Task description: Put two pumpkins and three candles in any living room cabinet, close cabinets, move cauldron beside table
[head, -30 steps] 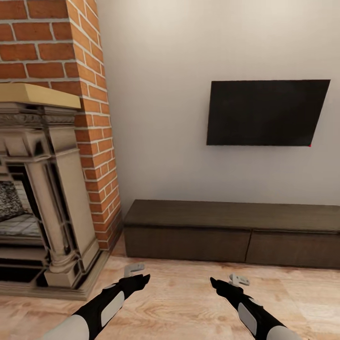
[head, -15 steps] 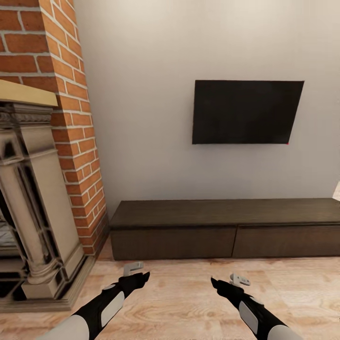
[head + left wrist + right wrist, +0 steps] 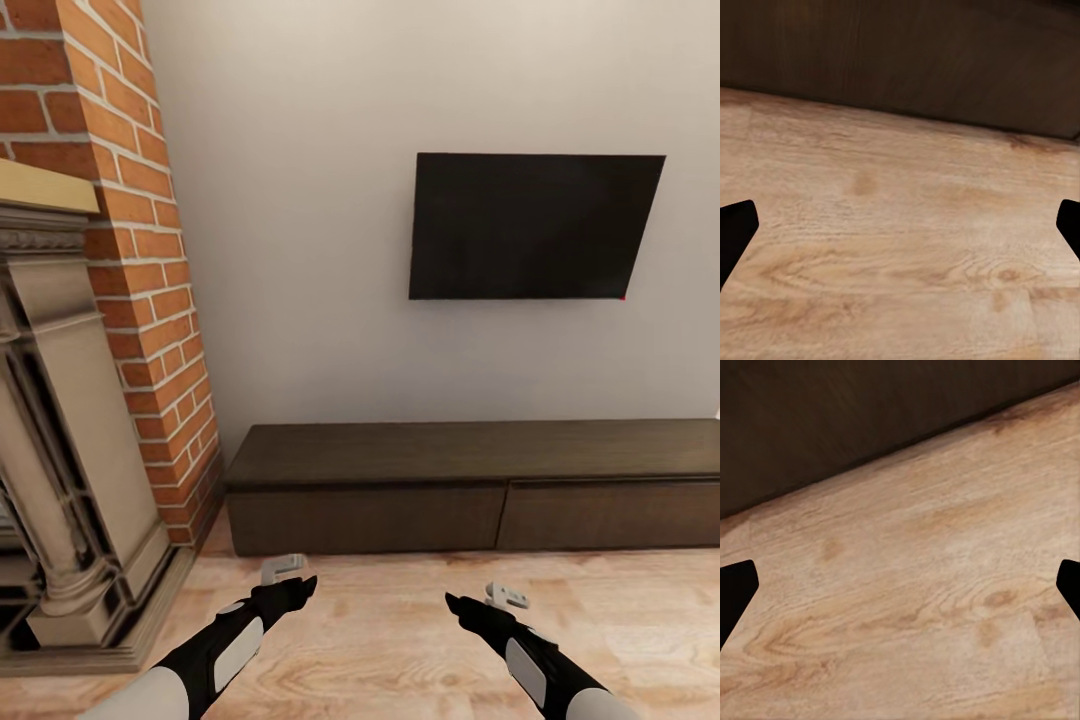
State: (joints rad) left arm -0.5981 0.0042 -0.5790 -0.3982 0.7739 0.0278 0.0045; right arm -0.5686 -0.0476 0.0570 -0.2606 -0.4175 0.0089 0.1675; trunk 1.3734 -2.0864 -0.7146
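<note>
Both arms reach forward and low over the wooden floor [image 3: 380, 650], held about level with each other and angled slightly inward. The left gripper [image 3: 300, 583] and the right gripper [image 3: 462, 605] hang above bare boards with a gap between them. In each wrist view the two dark fingertips sit at opposite edges of the picture with nothing between them, so both the left gripper [image 3: 900, 225] and the right gripper [image 3: 900, 585] are spread wide and hold nothing. Just ahead of the arms stands the cabinet [image 3: 480, 480], a long low dark brown unit against the pale wall; its two drawer fronts are flush and shut, and its top is bare. Its dark front shows beyond the fingertips in both wrist views. A black TV [image 3: 535, 227] hangs on the wall above it. To the left rises a brick chimney [image 3: 120, 200] with a carved stone fireplace [image 3: 60, 450] at its foot, close beside the cabinet's left end.
</note>
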